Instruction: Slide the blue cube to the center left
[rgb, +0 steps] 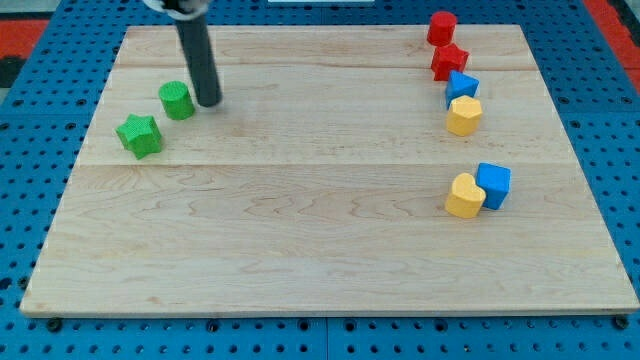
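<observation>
The blue cube sits at the view's right, a little below the middle, touching a yellow heart block on its left. My tip is at the view's upper left, far from the blue cube, just right of a green cylinder. A green star lies below and left of the cylinder.
At the view's upper right stand a red cylinder, a red star, a second blue block and a yellow hexagon block, close together in a column. The wooden board lies on a blue perforated table.
</observation>
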